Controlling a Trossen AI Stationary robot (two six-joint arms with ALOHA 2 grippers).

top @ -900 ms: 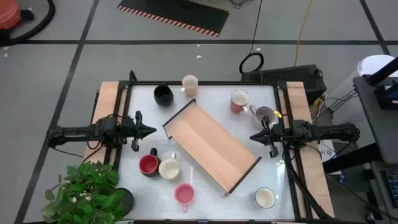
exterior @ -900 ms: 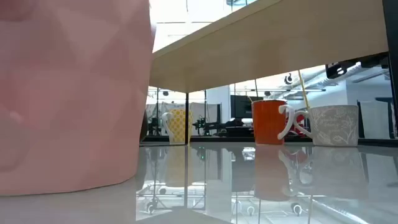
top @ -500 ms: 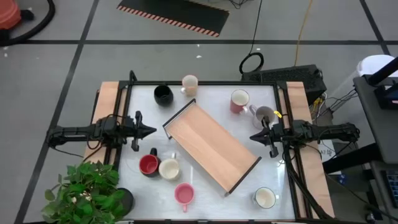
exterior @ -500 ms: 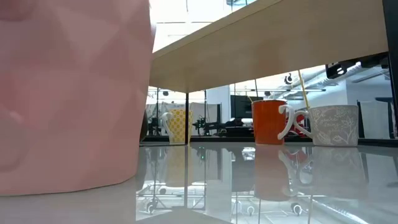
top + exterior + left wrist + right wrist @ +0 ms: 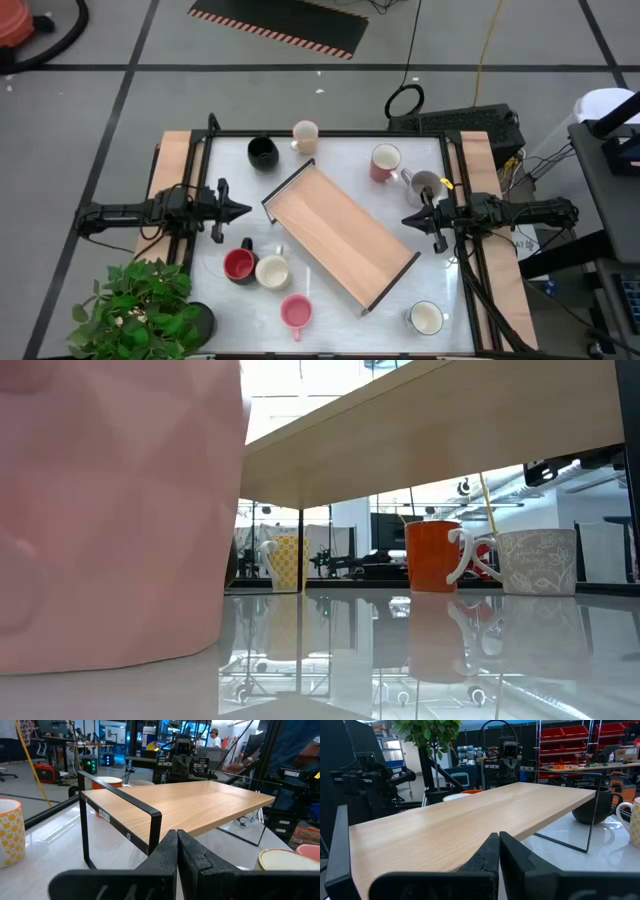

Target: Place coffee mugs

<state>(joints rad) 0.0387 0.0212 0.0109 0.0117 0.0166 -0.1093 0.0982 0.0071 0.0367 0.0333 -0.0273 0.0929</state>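
Observation:
Several coffee mugs stand upright on the white table around a long wooden tray [image 5: 340, 235] that lies slantwise at its middle. Black [image 5: 262, 152] and yellow-dotted cream [image 5: 305, 135] mugs stand at the far side, an orange-red one [image 5: 384, 163] and a grey one [image 5: 425, 185] at the far right. Red [image 5: 239, 264], cream [image 5: 272, 271] and pink [image 5: 296, 313] mugs stand near left, a white one [image 5: 426, 318] near right. My left gripper [image 5: 243, 210] is shut at the tray's left, pointing level at it. My right gripper [image 5: 408, 218] is shut at the tray's right, beside the grey mug.
A potted green plant [image 5: 140, 310] stands at the table's near left corner. The tray rests on black wire ends [image 5: 120, 820], with room under its board [image 5: 440, 440]. Bare table shows between each gripper and the tray. People move in the room beyond.

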